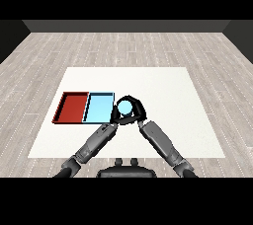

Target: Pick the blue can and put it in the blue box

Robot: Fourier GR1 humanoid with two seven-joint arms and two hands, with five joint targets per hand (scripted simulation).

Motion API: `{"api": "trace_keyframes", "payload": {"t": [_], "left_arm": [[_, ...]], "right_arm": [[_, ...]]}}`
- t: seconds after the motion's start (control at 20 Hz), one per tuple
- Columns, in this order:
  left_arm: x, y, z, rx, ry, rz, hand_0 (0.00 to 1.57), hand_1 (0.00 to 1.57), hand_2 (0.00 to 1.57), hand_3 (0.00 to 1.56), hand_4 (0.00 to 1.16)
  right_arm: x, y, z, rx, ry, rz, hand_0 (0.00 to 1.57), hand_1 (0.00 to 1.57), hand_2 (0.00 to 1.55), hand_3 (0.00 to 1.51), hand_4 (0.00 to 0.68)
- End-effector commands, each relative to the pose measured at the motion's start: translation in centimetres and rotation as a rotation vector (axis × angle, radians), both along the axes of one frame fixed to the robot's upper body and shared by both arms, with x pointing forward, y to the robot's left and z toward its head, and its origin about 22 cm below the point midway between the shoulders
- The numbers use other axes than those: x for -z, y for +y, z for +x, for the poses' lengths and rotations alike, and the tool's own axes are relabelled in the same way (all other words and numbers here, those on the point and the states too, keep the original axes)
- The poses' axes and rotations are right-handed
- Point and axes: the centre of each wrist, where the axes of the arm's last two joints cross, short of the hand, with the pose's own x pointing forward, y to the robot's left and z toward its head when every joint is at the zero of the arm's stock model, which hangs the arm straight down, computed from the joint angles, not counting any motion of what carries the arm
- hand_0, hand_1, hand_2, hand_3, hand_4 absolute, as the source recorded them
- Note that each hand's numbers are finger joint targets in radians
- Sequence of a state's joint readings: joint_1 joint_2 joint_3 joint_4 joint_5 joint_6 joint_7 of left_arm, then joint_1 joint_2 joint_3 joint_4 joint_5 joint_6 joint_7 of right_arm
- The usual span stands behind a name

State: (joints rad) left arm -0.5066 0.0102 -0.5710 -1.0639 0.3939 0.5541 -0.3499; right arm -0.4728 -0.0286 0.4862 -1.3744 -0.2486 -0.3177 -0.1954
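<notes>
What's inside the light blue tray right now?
The light blue tray shows only its bare floor; nothing lies in it. The light blue cylindrical can sits just right of it, with both black hands curled round it. The tray's right edge is partly hidden by the left hand.

Two trays lie side by side on the table (163, 86), touching along one wall, left of table centre. One tray (63, 106) is the outer, leftmost; the second tray (99, 108) sits right of it. The can (125, 106) is just right of the second tray, close beside its right wall, outside both trays. Left hand (116, 115) is at the can's left and near side, between can and second tray; right hand (138, 110) at its right and far side. Both forearms come in from the near edge and converge on the can, roughly mid-table.
</notes>
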Motion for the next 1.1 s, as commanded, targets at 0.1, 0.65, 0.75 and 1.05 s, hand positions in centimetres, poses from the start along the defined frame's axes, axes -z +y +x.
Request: {"api": "trace_keyframes", "payload": {"t": [0.1, 0.65, 0.75, 1.05], "left_arm": [[-0.4, 0.0, 0.7, -0.046, -0.080, -0.039, 1.57, 1.57, 1.55, 1.47, 1.04], [1.6, 2.0, 1.9, -0.081, -0.138, 0.033, 1.57, 1.57, 1.57, 1.48, 1.14], [0.6, 2.3, 1.3, -0.084, -0.134, 0.027, 1.57, 1.57, 1.57, 1.48, 1.14], [-0.3, 2.7, 1.4, -0.145, -0.156, 0.088, 1.57, 1.57, 1.57, 1.47, 1.13]], "right_arm": [[-0.1, 0.2, 0.0, 0.006, 0.031, -0.026, 0.00, 0.00, 0.00, 0.00, 0.000], [0.1, -1.7, 0.3, 0.102, -0.012, 0.041, 0.00, 0.00, 0.00, 0.00, 0.000], [-1.6, -4.6, -1.4, 0.093, -0.019, 0.063, 0.00, 0.00, 0.00, 0.00, 0.000], [-1.1, -7.3, -0.5, 0.052, -0.047, 0.115, 0.00, 0.00, 0.00, 0.00, 0.000]]}}
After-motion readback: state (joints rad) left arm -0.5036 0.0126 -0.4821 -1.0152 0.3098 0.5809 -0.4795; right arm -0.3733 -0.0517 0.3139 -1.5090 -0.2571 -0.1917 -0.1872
